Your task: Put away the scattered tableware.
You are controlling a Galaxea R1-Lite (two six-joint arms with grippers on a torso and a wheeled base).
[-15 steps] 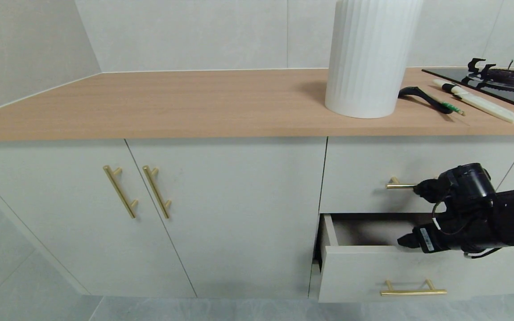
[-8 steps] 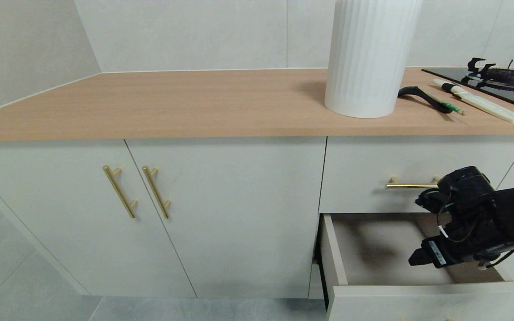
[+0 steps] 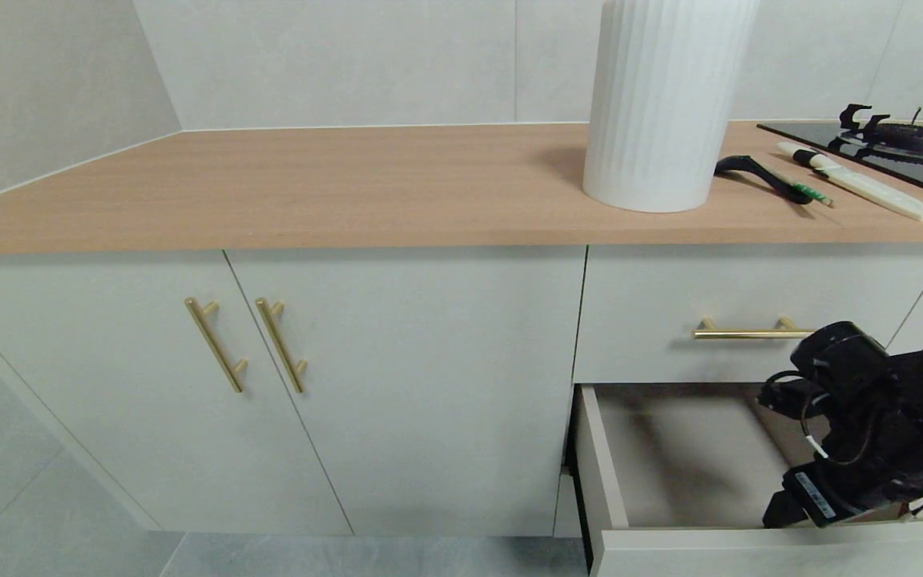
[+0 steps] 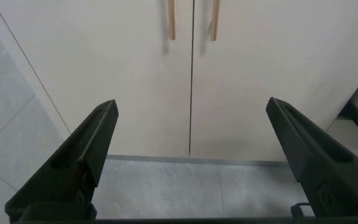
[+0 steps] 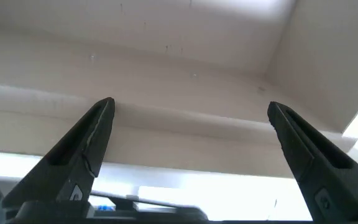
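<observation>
The tableware lies on the right part of the wooden countertop [image 3: 309, 184], between a tall white ribbed cylinder [image 3: 662, 104] and the black stove [image 3: 902, 148]. Three pieces are noted: a black-handled utensil [image 3: 762, 178] nearest the cylinder, a thin green-tipped stick [image 3: 812, 193] just beside it, and a long white knife [image 3: 854, 180] nearer the stove. All three lie flat. None is in my grasp.

Below the countertop, under that same stretch, the lower drawer [image 3: 596, 457] stands open. The part of its floor that I can see is bare. The upper drawer above it is closed, and its gold handle [image 3: 750, 332] is horizontal.

My right pincer [image 3: 774, 457] is at the open lower drawer, over its right half, near the front panel. In the right wrist view the right pincer [image 5: 191, 124] has its fingers spread wide with nothing between them, and the pale inside of the drawer lies beyond.

My left pincer [image 4: 191, 130] is likewise wide open and holds nothing. It faces the double cabinet doors [image 3: 429, 385] to the left of the drawers. Their two vertical gold handles [image 4: 171, 18] are closed side by side, with grey floor [image 4: 185, 186] below.
</observation>
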